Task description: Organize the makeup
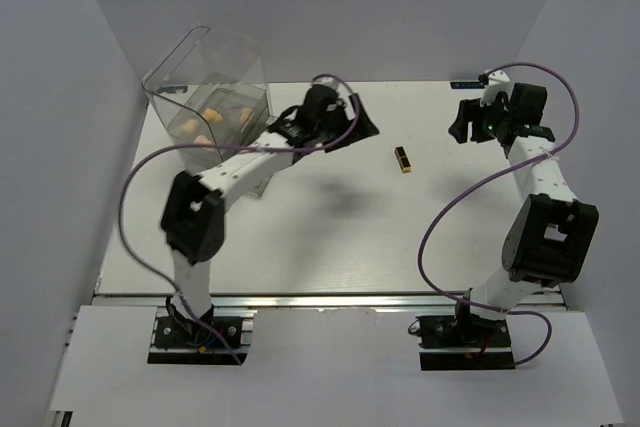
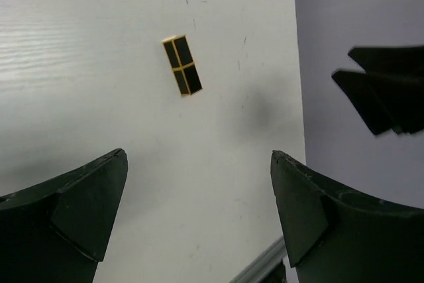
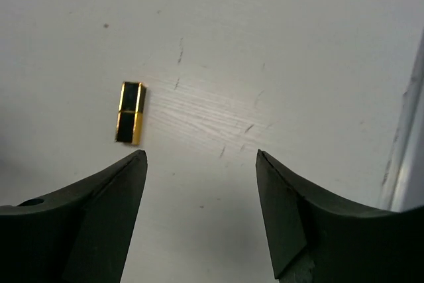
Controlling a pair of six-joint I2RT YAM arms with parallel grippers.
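Lipstick (image 1: 403, 159) flat on table (image 1: 330, 237); L jaws, R jaws wide open, empty; sponges (image 1: 213, 118) in box (image 1: 200, 57).

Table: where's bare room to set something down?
Free: the near half of the table between the two arms, and the strip from the lipstick tube to the right arm. Crowded: far-left corner, with the clear box and left arm.

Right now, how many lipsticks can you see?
1. The lipstick lies in the open on the table, right of the box. Others may be hidden in the box.
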